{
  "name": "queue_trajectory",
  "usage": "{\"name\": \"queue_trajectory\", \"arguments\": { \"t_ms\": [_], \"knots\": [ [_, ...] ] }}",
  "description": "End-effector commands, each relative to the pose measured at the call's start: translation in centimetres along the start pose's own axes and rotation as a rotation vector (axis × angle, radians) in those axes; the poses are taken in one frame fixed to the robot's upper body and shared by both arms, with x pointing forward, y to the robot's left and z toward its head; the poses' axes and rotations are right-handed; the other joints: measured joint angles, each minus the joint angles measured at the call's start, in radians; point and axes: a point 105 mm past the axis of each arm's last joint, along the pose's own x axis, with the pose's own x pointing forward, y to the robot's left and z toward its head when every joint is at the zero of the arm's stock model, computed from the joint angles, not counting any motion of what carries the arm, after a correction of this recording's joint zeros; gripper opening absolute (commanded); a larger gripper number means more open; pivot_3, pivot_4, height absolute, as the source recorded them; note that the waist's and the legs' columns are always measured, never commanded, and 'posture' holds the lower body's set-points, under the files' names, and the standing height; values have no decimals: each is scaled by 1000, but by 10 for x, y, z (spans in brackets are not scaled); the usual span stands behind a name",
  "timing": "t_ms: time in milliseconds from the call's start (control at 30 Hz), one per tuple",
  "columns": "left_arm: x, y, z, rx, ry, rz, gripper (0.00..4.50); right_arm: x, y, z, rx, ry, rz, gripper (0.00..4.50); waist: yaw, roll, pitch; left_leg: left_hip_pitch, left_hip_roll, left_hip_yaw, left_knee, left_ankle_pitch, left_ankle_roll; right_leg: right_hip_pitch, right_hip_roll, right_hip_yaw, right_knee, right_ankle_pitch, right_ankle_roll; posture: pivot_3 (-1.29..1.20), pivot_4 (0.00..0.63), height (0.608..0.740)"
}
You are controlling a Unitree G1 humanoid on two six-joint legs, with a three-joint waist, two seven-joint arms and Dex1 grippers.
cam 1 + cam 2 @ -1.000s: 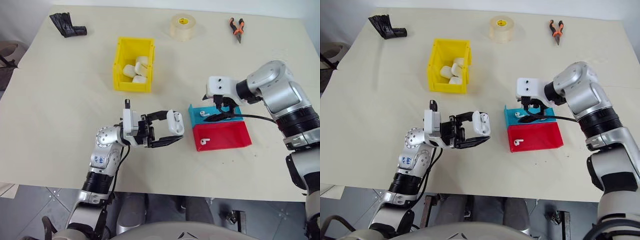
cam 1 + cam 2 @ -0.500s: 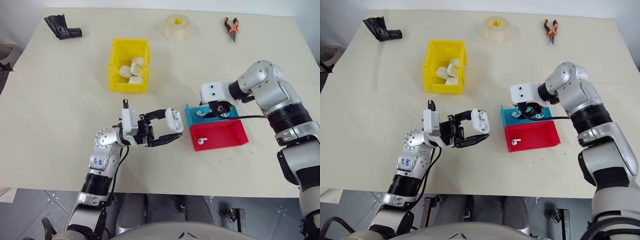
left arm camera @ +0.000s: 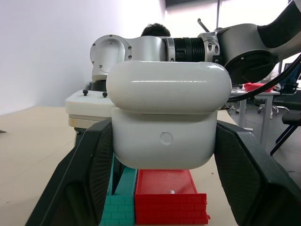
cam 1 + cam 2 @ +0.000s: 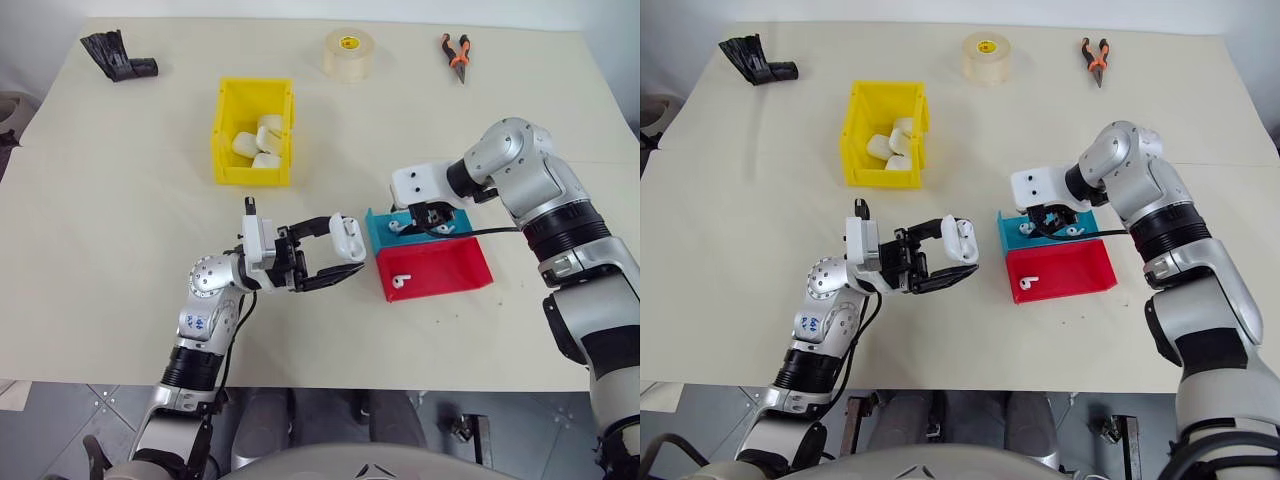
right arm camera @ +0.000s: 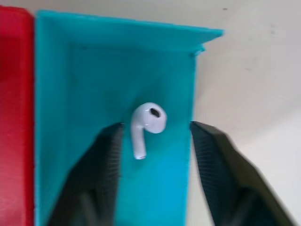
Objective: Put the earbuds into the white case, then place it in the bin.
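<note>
My left gripper (image 4: pixel 345 250) is shut on the white case (image 4: pixel 349 238), held above the table to the left of the trays. In the left wrist view the case (image 3: pixel 164 122) sits between both fingers (image 3: pixel 89 179), and its lid looks tipped open. My right gripper (image 4: pixel 428 221) points down into the blue tray (image 4: pixel 380 232). Its fingers (image 5: pixel 106 160) stand open on either side of one earbud (image 5: pixel 146 125), with small gaps to it. A second earbud (image 4: pixel 402 281) lies in the red tray (image 4: pixel 450 268). The yellow bin (image 4: pixel 250 177) stands behind the left arm.
Several white cases (image 4: pixel 256 146) lie in the bin. A tape roll (image 4: pixel 349 53), orange-handled pliers (image 4: pixel 457 52) and a black object (image 4: pixel 118 57) lie along the far edge. The red and blue trays touch side by side.
The right gripper's jaws have narrowed around the earbud in the blue tray and its wrist has rolled. The left gripper kept still with the case. The head view has shifted.
</note>
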Motion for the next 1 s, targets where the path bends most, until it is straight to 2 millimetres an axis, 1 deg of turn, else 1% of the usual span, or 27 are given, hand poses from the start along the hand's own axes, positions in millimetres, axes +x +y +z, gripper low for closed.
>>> {"name": "queue_trajectory", "arguments": {
  "t_ms": [33, 633, 867, 900, 967, 1000],
  "knots": [
    [4, -1, 13, 40, -35, -14, 2801, 6, 4, -6, 24, 16, 13, 1343, 0, 0, 0, 0, 0, 0, 0, 0, 0, 0, 0, 0, 0, 0, 0, 0, 150, 740],
    [6, -1, 15, 39, -35, -14, 2801, 15, 4, 6, -9, -19, 19, 1343, -1, 0, 0, 1, 0, 0, 0, 0, -1, 0, 0, 0, 1, 0, 0, 0, 150, 740],
    [6, 0, 16, 41, -33, -12, 2801, 17, 8, 1, 2, -6, 36, 1343, -1, 0, 0, 1, 0, 0, 0, 0, -1, 0, 0, 0, 0, 0, 0, 0, 150, 740],
    [6, 0, 16, 41, -33, -11, 2801, 17, 8, 1, 1, -4, 33, 984, -1, 0, 0, 1, 0, 0, 0, 0, -1, 0, 0, 0, 0, 0, 0, 0, 150, 740],
    [6, 0, 16, 41, -33, -11, 2801, 17, 7, 1, 4, -4, 29, 479, -1, 0, 0, 1, 0, 0, 0, 0, -1, 1, 0, 0, 0, 0, 0, 0, 150, 740],
    [6, 0, 16, 41, -34, -11, 2801, 17, 7, 1, 3, -6, 23, 479, -1, 0, 0, 1, 0, 0, 0, 0, -1, 1, 0, 0, 0, 0, 0, 0, 150, 740]
  ]
}}
